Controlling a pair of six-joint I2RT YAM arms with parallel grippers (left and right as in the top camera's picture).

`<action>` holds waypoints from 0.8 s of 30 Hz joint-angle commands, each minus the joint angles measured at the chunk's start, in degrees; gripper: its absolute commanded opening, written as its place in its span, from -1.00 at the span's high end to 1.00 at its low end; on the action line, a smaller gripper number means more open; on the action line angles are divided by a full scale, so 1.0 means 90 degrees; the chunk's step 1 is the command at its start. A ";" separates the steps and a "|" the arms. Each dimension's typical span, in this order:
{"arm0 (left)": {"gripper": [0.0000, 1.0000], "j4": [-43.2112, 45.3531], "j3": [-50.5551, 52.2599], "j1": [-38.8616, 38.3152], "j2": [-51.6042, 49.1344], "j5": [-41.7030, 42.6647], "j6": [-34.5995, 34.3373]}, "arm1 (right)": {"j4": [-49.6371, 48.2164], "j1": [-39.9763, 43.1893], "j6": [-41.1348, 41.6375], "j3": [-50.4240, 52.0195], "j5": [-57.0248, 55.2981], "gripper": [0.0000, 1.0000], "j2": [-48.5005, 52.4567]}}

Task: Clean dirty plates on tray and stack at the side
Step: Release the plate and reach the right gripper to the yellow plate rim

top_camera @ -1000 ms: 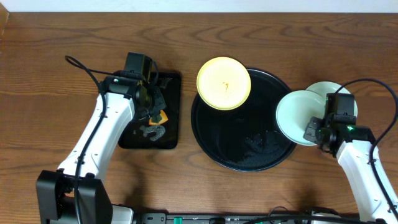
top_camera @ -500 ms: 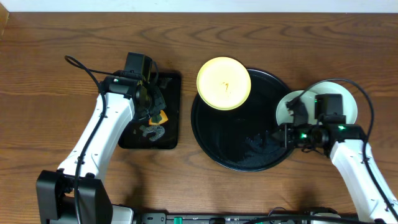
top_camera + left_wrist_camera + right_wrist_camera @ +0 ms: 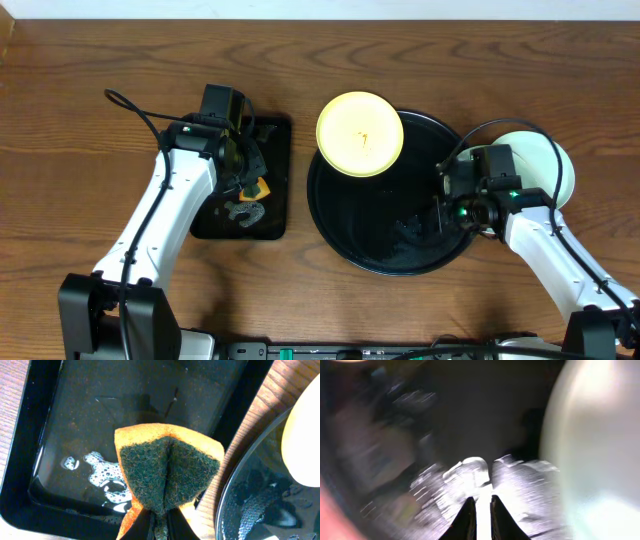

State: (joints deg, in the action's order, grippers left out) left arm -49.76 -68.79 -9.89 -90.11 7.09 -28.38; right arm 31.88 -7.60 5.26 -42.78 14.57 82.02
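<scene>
The left pincer (image 3: 159,522) pinches a folded orange sponge (image 3: 167,475), its green scouring face toward the wrist camera. This view shows the suds in the rectangular tray (image 3: 100,420) beneath it, which lies left of the round tray (image 3: 250,500).

The right pincer (image 3: 481,510) has its tips pressed almost together with nothing between them. Its own view is blurred and shows glossy black below and a pale mint plate (image 3: 590,460) to the side.

The overhead view places this pincer over the round tray's right part. The mint plate (image 3: 555,165) sits on the counter (image 3: 100,60) just beyond the tray's right rim, and the yellow plate (image 3: 360,133) overlaps its upper-left rim.
</scene>
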 commanded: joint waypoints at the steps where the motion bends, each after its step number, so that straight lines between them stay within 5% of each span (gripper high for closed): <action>1: 0.85 -0.0041 0.0034 0.0024 0.0080 -0.0080 0.0102 | -0.0238 -0.0053 0.0719 0.0029 -0.2052 0.75 0.0007; 5: 0.85 -0.0087 0.0034 0.0024 0.0080 -0.0080 0.0102 | -0.0474 -0.0053 0.1183 0.0005 -0.3130 0.73 0.0005; 9: 0.85 -0.0090 0.0034 0.0024 0.0080 -0.0080 0.0102 | -0.0731 -0.0061 0.1030 -0.0034 -0.2766 0.72 -0.0019; 24: 0.85 -0.0085 0.0034 0.0024 0.0080 -0.0083 0.0102 | -0.1328 -0.0262 0.0097 -0.0408 0.1022 0.38 -0.0250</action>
State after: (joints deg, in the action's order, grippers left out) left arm -50.37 -68.79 -9.89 -90.11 7.09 -28.38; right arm 19.05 -8.47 7.49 -43.51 15.92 80.90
